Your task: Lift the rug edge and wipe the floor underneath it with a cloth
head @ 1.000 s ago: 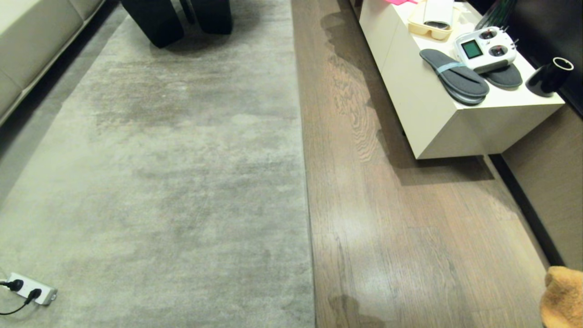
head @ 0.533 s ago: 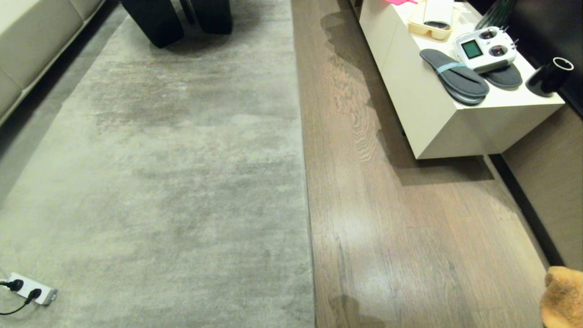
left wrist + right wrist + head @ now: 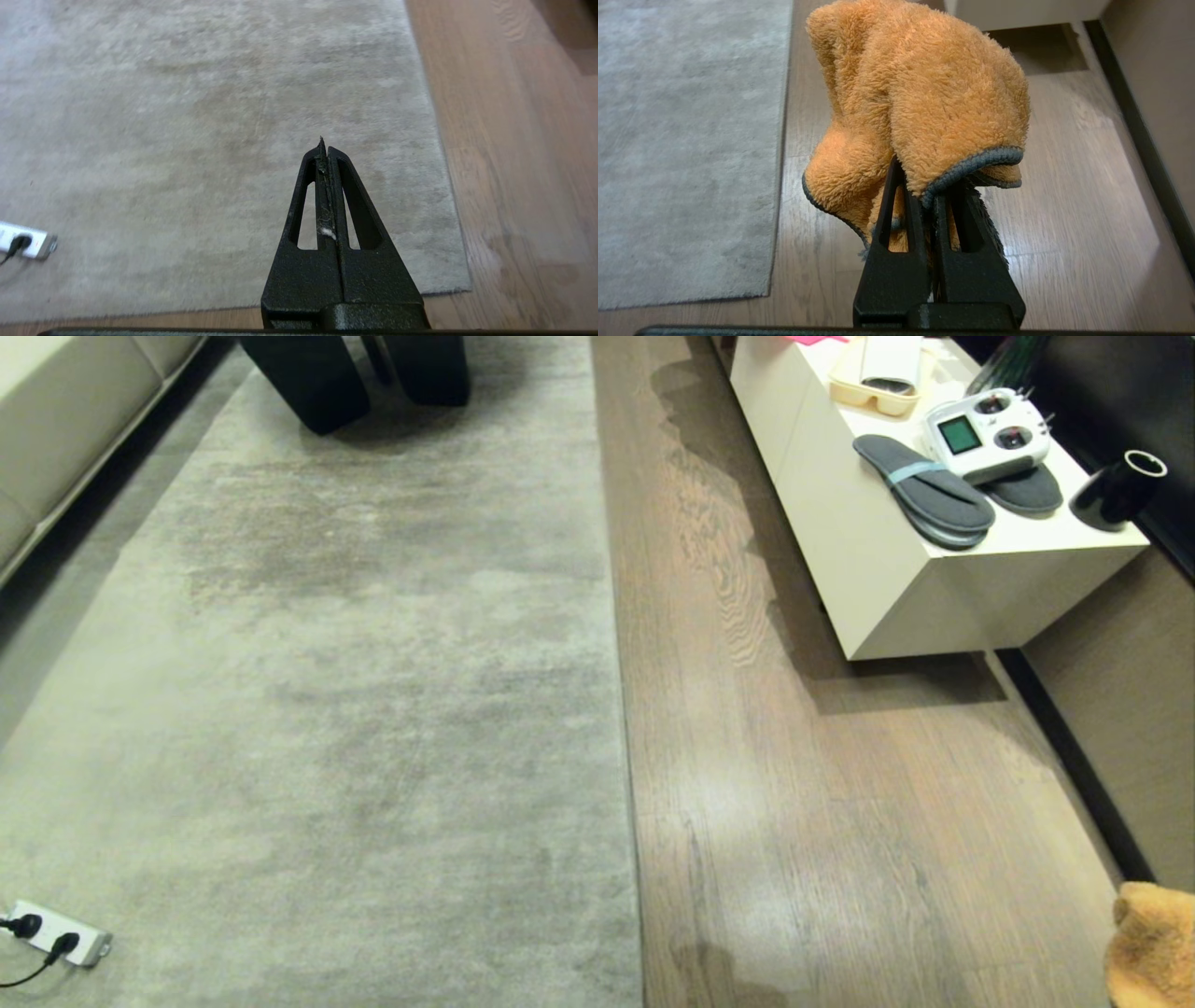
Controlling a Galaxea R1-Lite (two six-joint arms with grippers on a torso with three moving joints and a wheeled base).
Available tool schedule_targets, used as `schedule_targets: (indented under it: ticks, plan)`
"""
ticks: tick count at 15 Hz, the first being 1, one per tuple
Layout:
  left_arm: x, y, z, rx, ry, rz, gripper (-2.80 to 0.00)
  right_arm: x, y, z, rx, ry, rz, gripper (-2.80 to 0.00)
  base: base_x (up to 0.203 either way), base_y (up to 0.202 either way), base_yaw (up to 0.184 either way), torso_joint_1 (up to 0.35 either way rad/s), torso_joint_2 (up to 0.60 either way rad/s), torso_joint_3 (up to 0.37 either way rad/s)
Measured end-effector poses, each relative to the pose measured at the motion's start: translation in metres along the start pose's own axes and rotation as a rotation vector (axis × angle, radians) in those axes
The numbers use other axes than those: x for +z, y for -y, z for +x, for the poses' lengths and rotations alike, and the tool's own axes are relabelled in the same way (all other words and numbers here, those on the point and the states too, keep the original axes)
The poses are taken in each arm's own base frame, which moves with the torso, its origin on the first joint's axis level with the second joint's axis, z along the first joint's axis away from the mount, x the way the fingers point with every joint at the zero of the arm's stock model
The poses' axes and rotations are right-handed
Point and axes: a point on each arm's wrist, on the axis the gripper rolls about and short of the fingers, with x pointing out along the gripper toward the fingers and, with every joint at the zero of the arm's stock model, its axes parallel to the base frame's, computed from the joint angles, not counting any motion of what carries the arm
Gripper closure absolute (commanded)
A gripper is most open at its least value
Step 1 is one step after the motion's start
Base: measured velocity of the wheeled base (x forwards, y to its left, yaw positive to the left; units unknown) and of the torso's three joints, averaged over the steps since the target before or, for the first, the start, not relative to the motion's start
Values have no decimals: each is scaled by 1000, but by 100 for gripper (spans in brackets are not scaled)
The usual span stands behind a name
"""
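The grey-beige rug (image 3: 355, 709) lies flat, and its long rug edge (image 3: 624, 728) runs straight along the bare wood floor (image 3: 822, 821). In the left wrist view my left gripper (image 3: 325, 148) hovers over the rug near its corner, shut and empty, with bits of lint between the fingers; the rug edge (image 3: 441, 154) passes just beside it. My right gripper (image 3: 924, 186) is shut on the fluffy orange cloth (image 3: 924, 79), which drapes over its tips above the floor (image 3: 1064, 210). In the head view only the cloth (image 3: 1153, 943) shows, at the lower right corner.
A white low cabinet (image 3: 896, 579) stands on the right, carrying grey slippers (image 3: 924, 495), a remote controller (image 3: 990, 434) and a black cup (image 3: 1116, 490). A power strip (image 3: 56, 933) lies on the rug's near left. A sofa (image 3: 56, 420) and black furniture legs (image 3: 317, 383) stand at the far end.
The whole head view has shifted slightly, so the camera moved a little. The cloth in the corner and the rug look unchanged.
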Motion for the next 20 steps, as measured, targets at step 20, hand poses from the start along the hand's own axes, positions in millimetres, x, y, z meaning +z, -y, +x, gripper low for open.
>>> schedule_targets:
  ticks: [20]
  plan:
    - [0,0,0,1,-2,-3,0,0,0,0,0,0,0,0,0,-117,3,1,2,2]
